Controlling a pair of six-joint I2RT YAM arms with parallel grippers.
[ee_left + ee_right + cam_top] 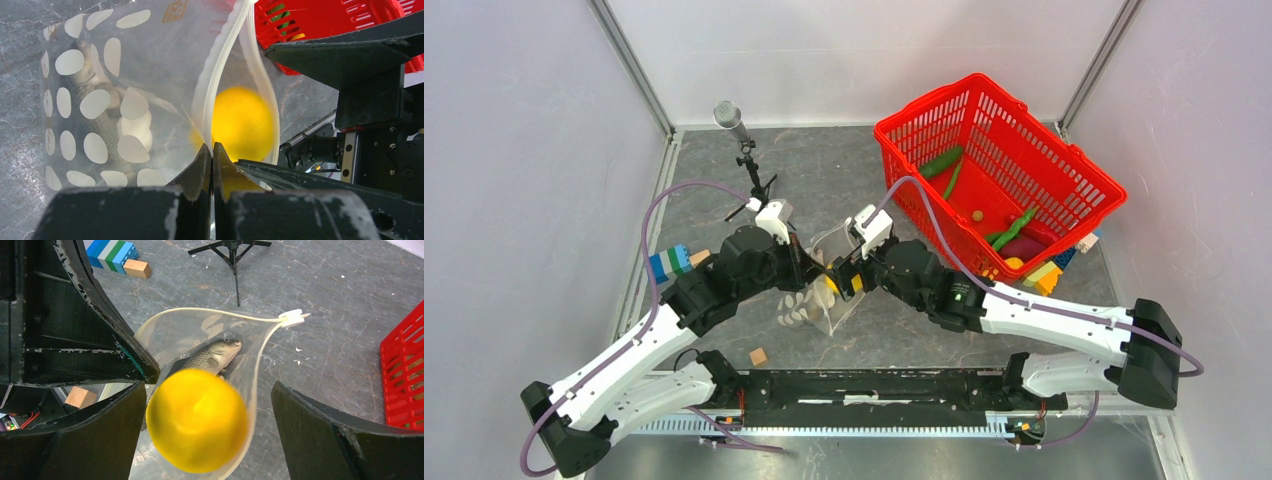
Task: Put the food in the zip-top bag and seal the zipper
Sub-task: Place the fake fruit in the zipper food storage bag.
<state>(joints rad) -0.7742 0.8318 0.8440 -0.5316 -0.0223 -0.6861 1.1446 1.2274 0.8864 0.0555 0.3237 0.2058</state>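
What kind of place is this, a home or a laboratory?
Probably a laboratory test cell: white panels enclose a grey table, a microphone on a tripod stands on it, and two robot arms are bolted at its near edge.

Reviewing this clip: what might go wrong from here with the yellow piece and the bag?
1. The yellow piece sits loose at the mouth of the zip-top bag, between the fingers of the open right pincer; it may glance off the zipper and roll out.
2. The left pincer pinches the zipper at one spot only, so the mouth may sag shut.
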